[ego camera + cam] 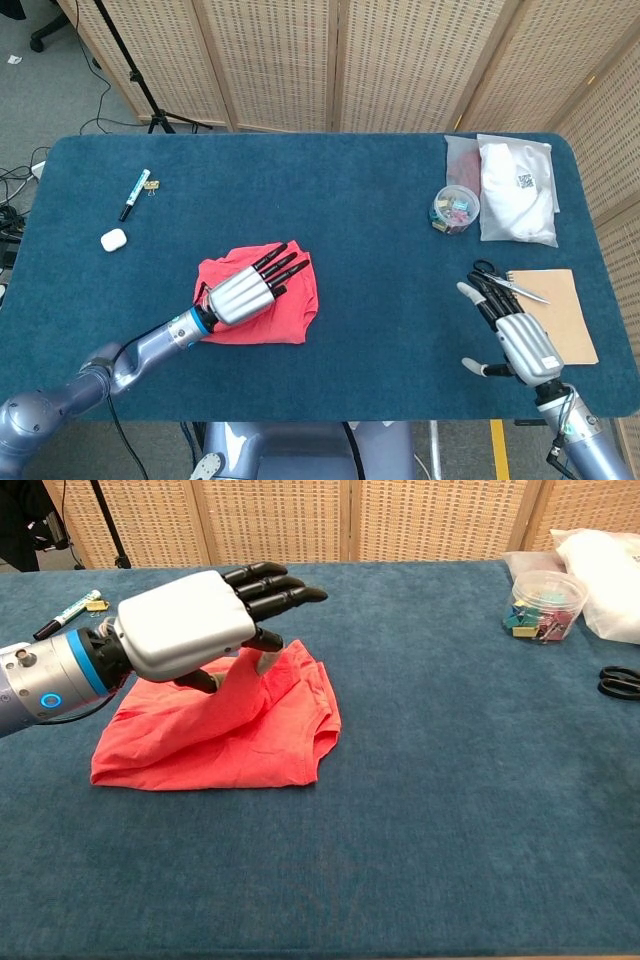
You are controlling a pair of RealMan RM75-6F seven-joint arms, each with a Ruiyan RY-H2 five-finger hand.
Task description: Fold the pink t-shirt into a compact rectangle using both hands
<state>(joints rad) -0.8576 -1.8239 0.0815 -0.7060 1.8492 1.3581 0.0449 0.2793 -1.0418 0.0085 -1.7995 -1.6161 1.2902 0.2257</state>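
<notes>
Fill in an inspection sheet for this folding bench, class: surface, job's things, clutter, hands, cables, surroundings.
Surface: blue cloth-covered table.
Job's things: pink t-shirt, bunched, not yet a rectangle.
Clutter: marker, white case, tub of clips, bagged white item, scissors, brown pad.
Hands: left hand pinches a lifted fold of the shirt; right hand holds nothing, fingers apart, off the shirt.
Cables: some on the floor at left.
Surroundings: wicker screens, a stand's legs.
</notes>
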